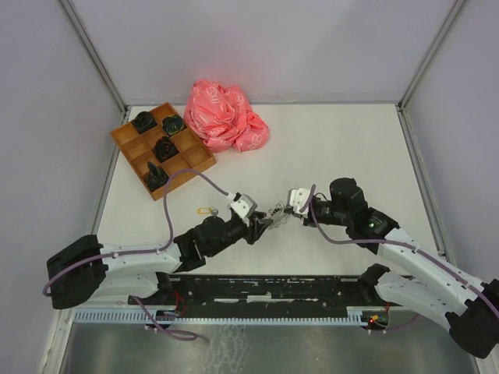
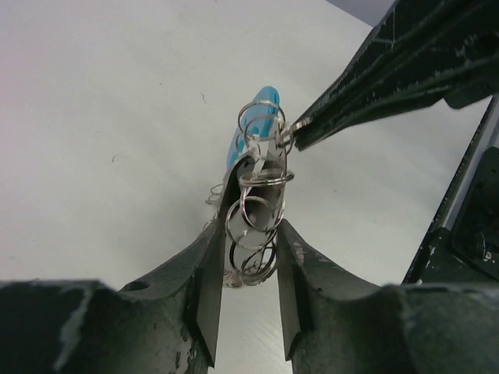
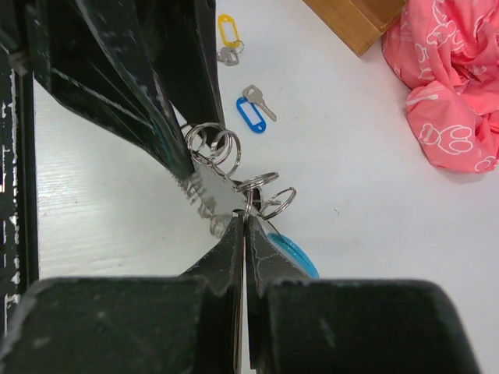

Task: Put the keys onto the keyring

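Right gripper (image 3: 244,220) fingers are pressed together, nipping one loop of the keyring (image 3: 234,167) (a bunch of silver rings with a light blue piece) above the table (image 1: 351,140). Left gripper (image 2: 253,214) jaws stand partly apart around the rings; I cannot tell if they grip. The blue-tagged key (image 3: 251,114) and yellow-tagged key (image 3: 226,35) lie nearby. The tray (image 1: 193,156) and pink cloth (image 1: 226,117) sit well apart, and wide tabletop reaches the right edge.

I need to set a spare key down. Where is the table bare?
Bare: far right of the table, between pink cloth and right claw. Crowded: wooden tray far left, yellow-tagged key by the left claw, ring cluster between the claws.
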`<state>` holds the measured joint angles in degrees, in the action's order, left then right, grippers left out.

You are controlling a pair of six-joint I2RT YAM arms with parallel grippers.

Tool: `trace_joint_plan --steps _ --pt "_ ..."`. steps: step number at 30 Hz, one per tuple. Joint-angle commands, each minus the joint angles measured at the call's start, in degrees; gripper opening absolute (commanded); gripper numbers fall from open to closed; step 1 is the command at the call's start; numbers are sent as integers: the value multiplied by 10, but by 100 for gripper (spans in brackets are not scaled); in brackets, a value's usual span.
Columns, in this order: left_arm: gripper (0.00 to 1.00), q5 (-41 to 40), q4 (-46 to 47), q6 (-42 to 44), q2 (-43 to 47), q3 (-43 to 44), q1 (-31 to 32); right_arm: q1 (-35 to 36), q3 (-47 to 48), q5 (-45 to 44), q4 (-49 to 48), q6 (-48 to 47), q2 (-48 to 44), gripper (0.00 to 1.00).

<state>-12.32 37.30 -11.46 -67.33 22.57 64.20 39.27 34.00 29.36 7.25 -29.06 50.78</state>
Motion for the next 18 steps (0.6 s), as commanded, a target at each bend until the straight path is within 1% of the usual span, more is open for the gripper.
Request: trace_joint_plan --steps 1,5,9,11,13,15,18 --pt "42 24 41 106 83 -43 -3 0 79 5 120 -54 9 1" --pt "49 37 51 150 152 -75 -4 -1 116 7 183 -90 31 1" --pt "53 41 47 189 191 -76 -9 -1 143 6 231 -123 44 1" --pt "54 48 49 199 191 -68 -18 -1 157 6 258 -143 50 1" --pt "54 80 48 199 180 -54 -38 -1 166 4 268 -153 54 1" --pt "54 131 54 186 160 -42 -56 -1 169 6 268 -155 56 1" --pt "54 160 73 168 125 -31 -69 -1 175 14 270 -156 59 1"
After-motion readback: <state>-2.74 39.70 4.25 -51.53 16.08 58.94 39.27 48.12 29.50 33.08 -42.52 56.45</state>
